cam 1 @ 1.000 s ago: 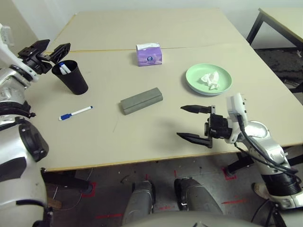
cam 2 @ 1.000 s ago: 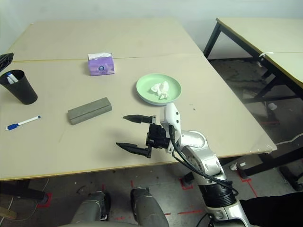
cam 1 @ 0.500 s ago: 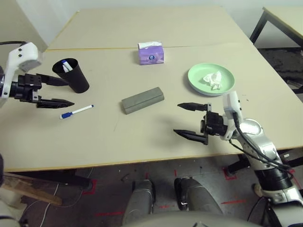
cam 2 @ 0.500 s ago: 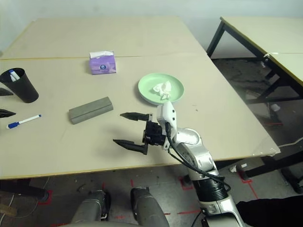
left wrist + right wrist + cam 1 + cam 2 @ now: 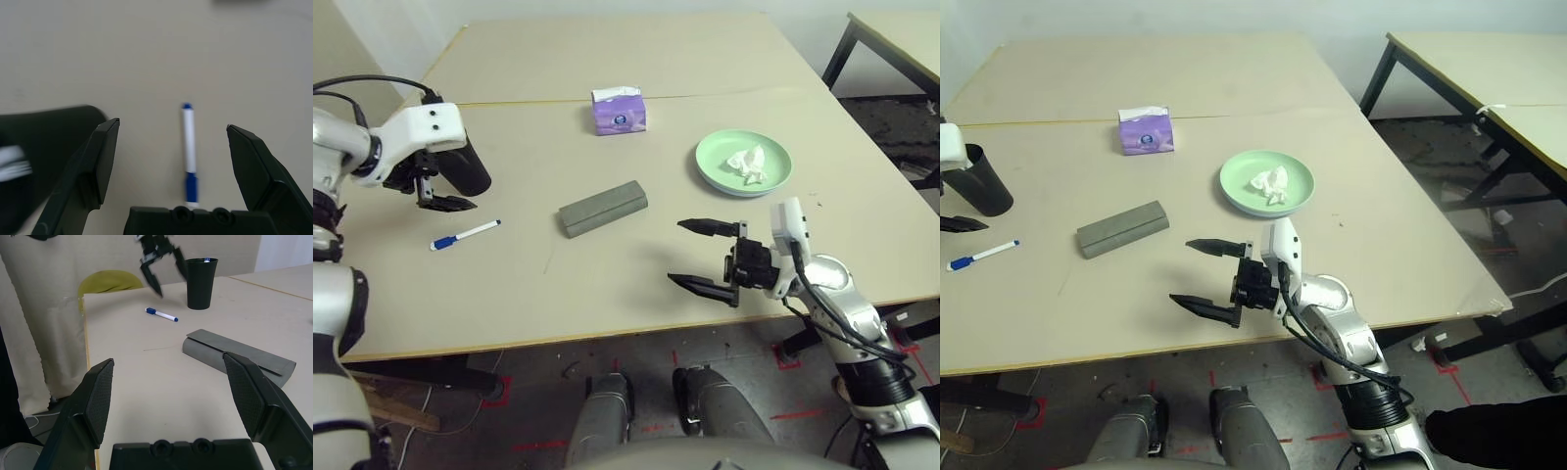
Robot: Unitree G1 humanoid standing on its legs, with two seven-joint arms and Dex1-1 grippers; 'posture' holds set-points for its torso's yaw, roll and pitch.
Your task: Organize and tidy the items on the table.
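Note:
A white marker with a blue cap (image 5: pixel 465 235) lies on the table (image 5: pixel 607 294) at the left. My left gripper (image 5: pixel 447 199) hovers open just above it, and the marker (image 5: pixel 189 149) lies between its fingers in the left wrist view. Beside it stands a black cup (image 5: pixel 466 169) with a second marker's blue tip (image 5: pixel 206 259) at its rim. The grey glasses case (image 5: pixel 603 208) lies mid-table. At the right, a green plate (image 5: pixel 720 174) holds a crumpled tissue (image 5: pixel 747 163). My right gripper (image 5: pixel 705 257) is open and empty near the front edge, pointing toward the case.
A purple tissue box (image 5: pixel 619 110) stands behind the case, near the yellowish seam (image 5: pixel 529 101). A second table with dark legs (image 5: pixel 891 34) is at the far right. Bare tabletop lies between the case and the front edge.
My left gripper has come down from over the cup to hover above the marker on the table. My right gripper has drifted slightly left. The camera has shifted a little.

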